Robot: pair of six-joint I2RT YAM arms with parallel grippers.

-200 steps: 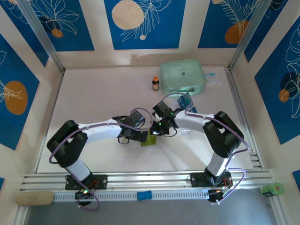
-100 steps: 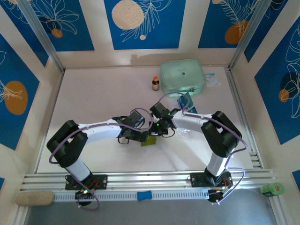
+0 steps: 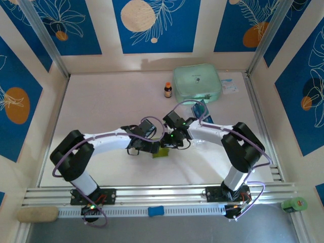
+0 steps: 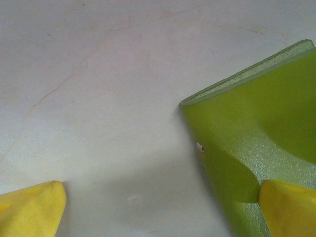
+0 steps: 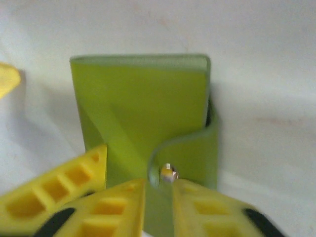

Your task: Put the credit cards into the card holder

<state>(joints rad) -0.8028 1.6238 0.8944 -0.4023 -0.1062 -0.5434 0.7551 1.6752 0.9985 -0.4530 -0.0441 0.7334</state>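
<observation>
In the top view the two arms met near the middle of the table [image 3: 101, 111], with the left gripper [image 3: 150, 147] and the right gripper [image 3: 170, 143] close on either side of the card holder [image 3: 163, 152], which lay flat on the table just in front of them. The left wrist view showed the left gripper released, its yellow fingertips [image 4: 30, 211] spread wide. One tip sat over bare table and the other rested at the edge of the green holder's cover, with nothing held between them. In the right wrist view the holder lay folded shut, and its strap wrapped round the right side to the pale snap button [image 5: 168, 172]. The right gripper's fingers [image 5: 116, 210] stood close together on either side of that strap, just below the snap, with only a narrow gap between them. I could not tell whether they pinched the strap or merely flanked it. A yellow tip of the other gripper showed at the left edge of that view. The credit cards [image 3: 200, 108], teal-blue, sat apart from the holder, behind the right arm and in front of the mint-green zip case [image 3: 196, 83] at the back of the table. A small brown bottle [image 3: 167, 90] stood just left of the case
</observation>
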